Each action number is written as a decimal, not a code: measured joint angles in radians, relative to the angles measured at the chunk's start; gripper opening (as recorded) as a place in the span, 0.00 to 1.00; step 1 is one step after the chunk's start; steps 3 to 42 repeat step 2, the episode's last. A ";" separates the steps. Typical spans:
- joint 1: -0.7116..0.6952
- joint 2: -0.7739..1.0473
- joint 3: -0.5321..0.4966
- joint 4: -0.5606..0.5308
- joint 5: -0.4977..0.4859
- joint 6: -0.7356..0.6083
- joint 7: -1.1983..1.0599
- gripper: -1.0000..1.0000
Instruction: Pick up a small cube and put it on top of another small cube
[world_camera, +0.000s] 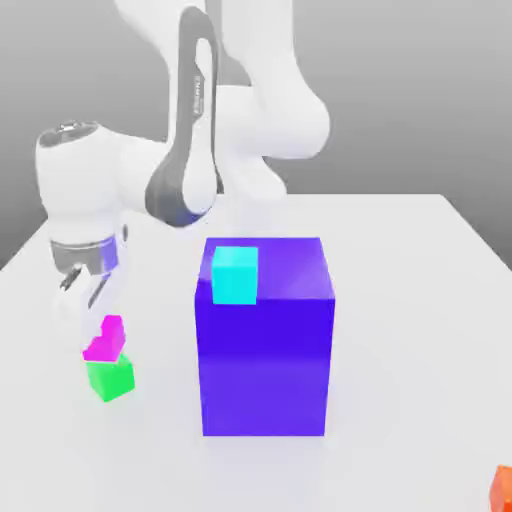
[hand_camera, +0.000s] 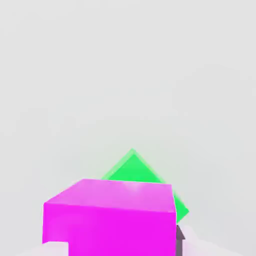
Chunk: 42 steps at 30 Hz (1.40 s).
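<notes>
The small magenta cube (world_camera: 105, 339) sits tilted on the top of the small green cube (world_camera: 110, 379), near the table's edge at the exterior view's left. My gripper (world_camera: 90, 302) reaches down onto the magenta cube from above and stands shut on it. In the hand view the magenta cube (hand_camera: 110, 215) is close up, and a dark finger (hand_camera: 179, 240) lies against its side. The green cube (hand_camera: 142, 172) pokes out from behind it, turned at an angle to it.
A big blue-violet block (world_camera: 265, 350) stands mid-table just to the exterior view's right of the stack, with a small cyan cube (world_camera: 235, 274) at its top edge. A small orange cube (world_camera: 503, 487) lies at the front right corner. The white table (world_camera: 420, 300) spreads around them.
</notes>
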 joint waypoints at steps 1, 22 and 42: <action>0.000 0.000 0.000 0.000 0.000 0.000 0.000 1.00; 0.000 0.000 0.000 0.000 0.000 0.000 0.000 1.00; 0.000 0.000 0.000 0.000 0.000 0.000 0.000 1.00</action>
